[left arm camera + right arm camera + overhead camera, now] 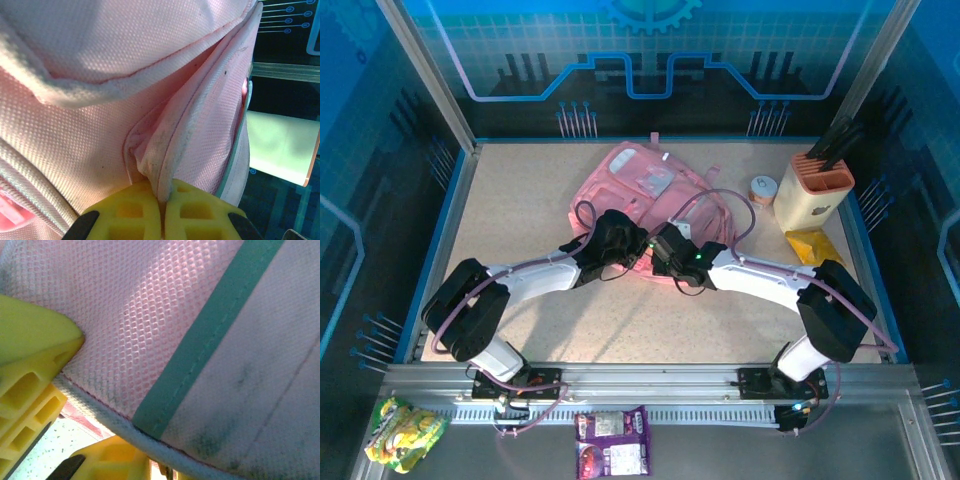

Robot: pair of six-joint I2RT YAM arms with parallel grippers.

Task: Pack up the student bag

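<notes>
- Lying nearest, on the grey surface in front of the rail, are a yellow-green packet [405, 430] at the left and a purple packet [613, 440] near the middle.
- Both arms lean in from their bases over the table [520, 220], and their wrists meet at the bag's near edge.
- The left claw [162, 197] is closed tight. In its wrist view the yellow fingers [130, 210] press together on a raised fold of the bag [75, 125], with a seam of pink cloth pinched between them.
- The right claw [92, 395] has one yellow finger [30, 340] above the bag's piped rim and the other below it, so the rim runs through a narrow gap. The upper tip touches the pink weave. Whether the pair actually clamps the rim, I cannot tell.
- A teal band [210, 335] crosses the cloth just past that claw.
- The bag [640, 185] lies flat mid-table, toward the far side, with its near edge under both wrists. Its pale pocket panel faces up and a strap trails toward the right.
- Right of the bag and apart from it lies a yellow packet [813, 245].
- Farther back on that side a small round thing [763, 188] sits just beside a peach holder [813, 195] with dark handles sticking up. What the round thing is cannot be told.
</notes>
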